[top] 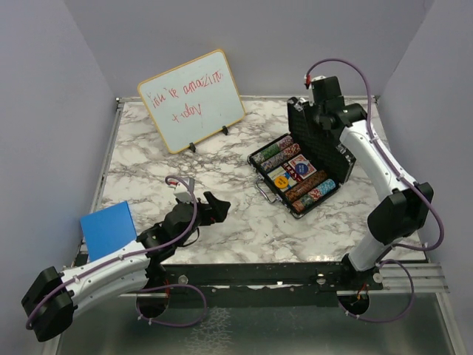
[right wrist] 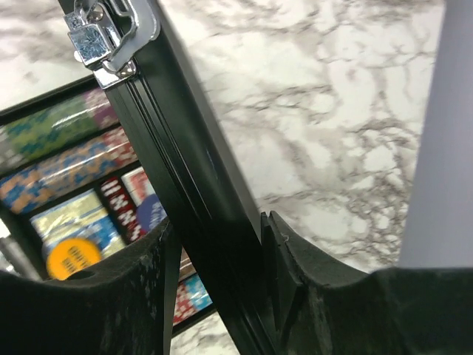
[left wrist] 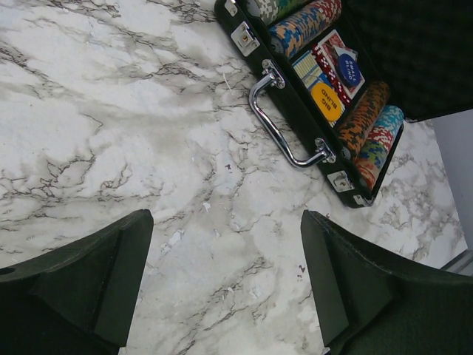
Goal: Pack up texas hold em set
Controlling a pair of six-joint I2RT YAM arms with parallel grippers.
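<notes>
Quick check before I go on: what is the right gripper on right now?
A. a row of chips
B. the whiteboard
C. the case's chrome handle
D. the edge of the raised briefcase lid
D: in the right wrist view the right gripper has a finger against each face of the briefcase lid, just below a silver latch.

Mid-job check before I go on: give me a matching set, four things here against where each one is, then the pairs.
1 left pincer
2 right pincer
3 whiteboard
4 orange disc

a in the case
b astride the lid
c open over the table
d propped up, back left

Pairs: 1-c, 2-b, 3-d, 4-a
</notes>
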